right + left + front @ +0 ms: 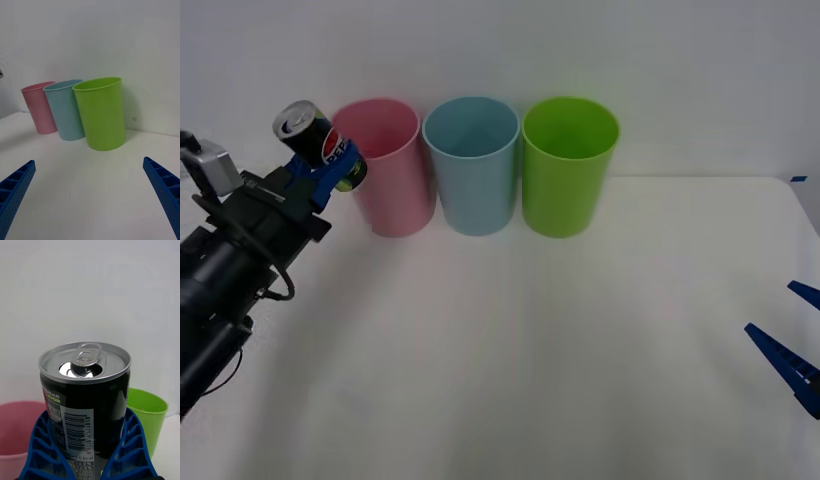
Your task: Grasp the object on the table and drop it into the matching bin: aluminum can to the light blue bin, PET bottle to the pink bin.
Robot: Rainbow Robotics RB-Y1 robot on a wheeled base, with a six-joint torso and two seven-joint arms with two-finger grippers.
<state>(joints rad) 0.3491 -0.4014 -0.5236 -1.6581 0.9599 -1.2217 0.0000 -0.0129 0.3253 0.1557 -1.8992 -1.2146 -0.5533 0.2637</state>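
Note:
My left gripper (330,172) is shut on the aluminum can (318,143), a small dark can with a silver pull-tab top and a round red-white-blue logo. It holds the can in the air, just left of the pink bin (387,165) and higher than its rim. In the left wrist view the can (85,397) sits between the blue ribbed fingers (41,450). The light blue bin (472,163) stands right of the pink one. My right gripper (798,345) waits open at the table's right edge, well above the white table (530,350).
A lime green bin (567,163) stands right of the light blue bin, the three in a row against the white back wall. In the right wrist view the green bin (101,112) is nearest, then the light blue bin (65,108) and pink bin (39,107).

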